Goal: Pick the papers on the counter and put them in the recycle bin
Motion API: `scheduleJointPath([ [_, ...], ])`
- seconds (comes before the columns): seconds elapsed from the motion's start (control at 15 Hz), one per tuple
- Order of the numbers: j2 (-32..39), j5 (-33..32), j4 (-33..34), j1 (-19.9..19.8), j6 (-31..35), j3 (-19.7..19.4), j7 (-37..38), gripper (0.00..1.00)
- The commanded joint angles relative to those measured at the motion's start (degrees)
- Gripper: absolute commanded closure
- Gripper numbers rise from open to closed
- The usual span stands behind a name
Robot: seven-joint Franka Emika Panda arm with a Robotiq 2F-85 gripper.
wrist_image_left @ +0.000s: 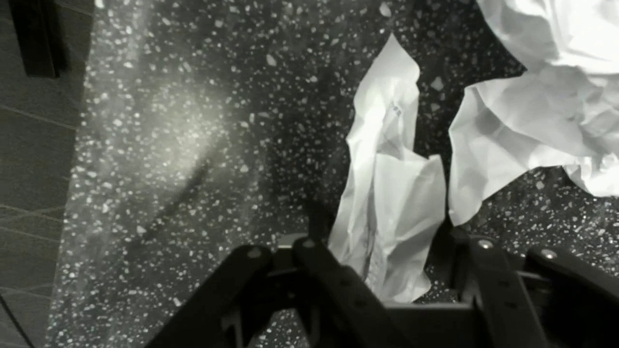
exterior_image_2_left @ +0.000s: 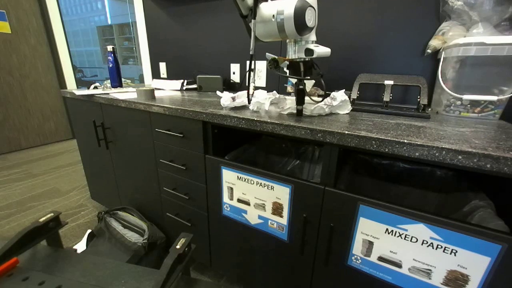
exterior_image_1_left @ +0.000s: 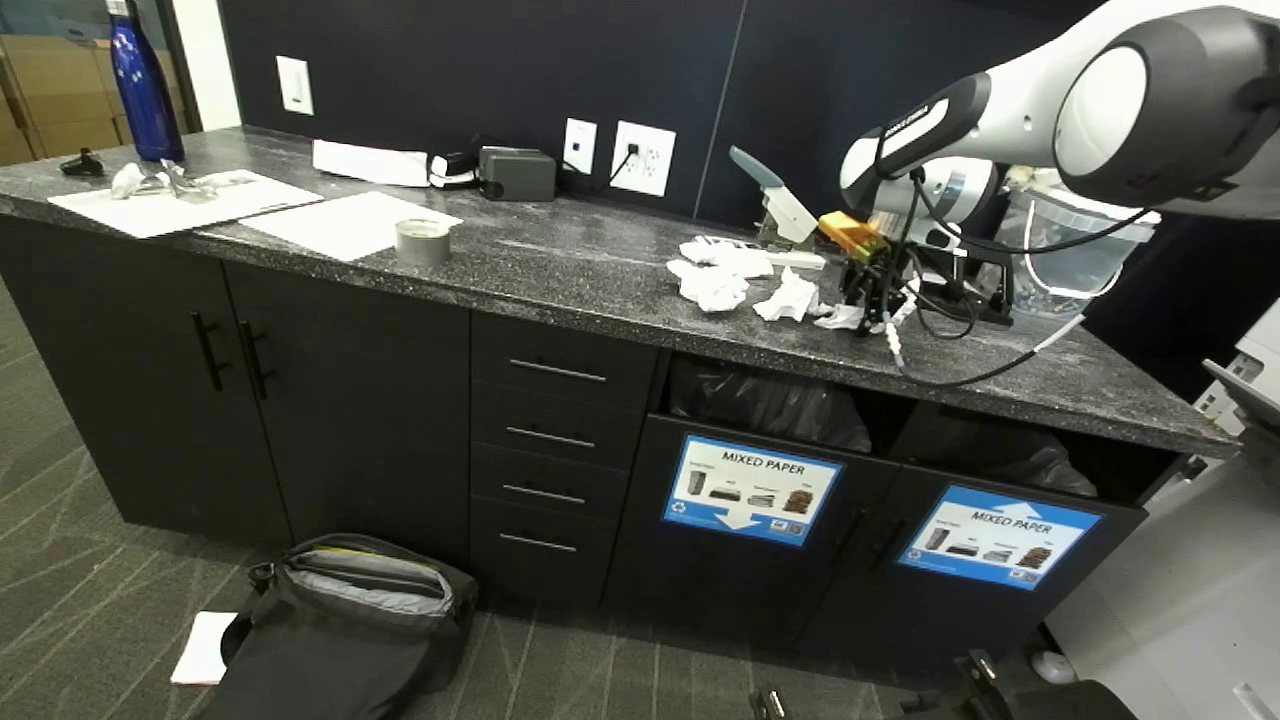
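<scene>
- Pincer (wrist_image_left: 384, 237): jaws apart, 1 paper scrap (wrist_image_left: 406, 188) between them; cannot tell whether they grip it.
- Crumpled papers (wrist_image_left: 532, 116) lie just beside on the table (wrist_image_left: 193, 72).

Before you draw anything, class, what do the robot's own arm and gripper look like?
The arm is white and rounded, with dark joint housings, a silvery collar and small lettering too fine to read. The gripper is black and angular, with slim linked bars and shiny round screw heads. Black cables with white stretches loop outside.
</scene>
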Motion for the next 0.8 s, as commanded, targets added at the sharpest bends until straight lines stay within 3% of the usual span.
scheduleJointPath([
  [0.0,-0.3,-3.56,0.85,0.84,-2.86,-0.57,-3.56,0.77],
  [0.27,-3.46,-7.96,-5.0,2.24,-2.27,-0.64,-9.77,0.85],
  [0.6,-10.51,-10.91,-17.97,3.41,2.47,-0.73,-18.28,0.81],
  [0.73,-13.33,-9.42,-22.9,2.06,3.24,1.09,-25.05,0.81],
])
